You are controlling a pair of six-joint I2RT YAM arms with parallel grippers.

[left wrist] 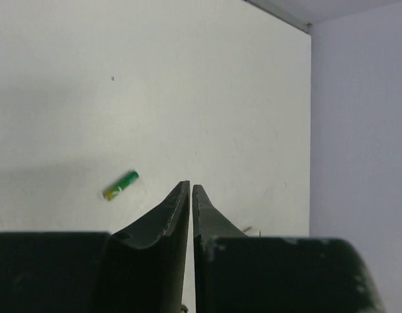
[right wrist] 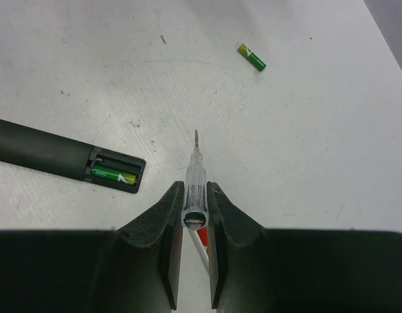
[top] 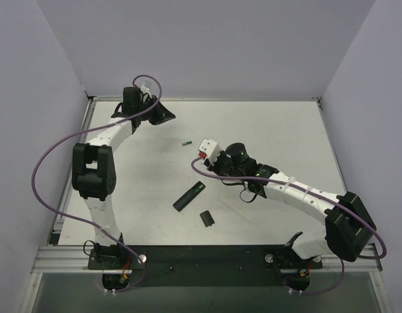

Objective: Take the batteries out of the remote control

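One battery (right wrist: 113, 174) is sitting in the open slot of the remote (right wrist: 57, 155), at nine o'clock from our right gripper (right wrist: 194, 188), which is clamping a white stick (right wrist: 195, 163); the loose battery (right wrist: 252, 57) is lying at one o'clock; our left gripper (left wrist: 190, 189) is hanging pressed together, empty; we are fearing the stick's tip skidding off the round cell and shoving the unheld remote; no writing is showing legibly.
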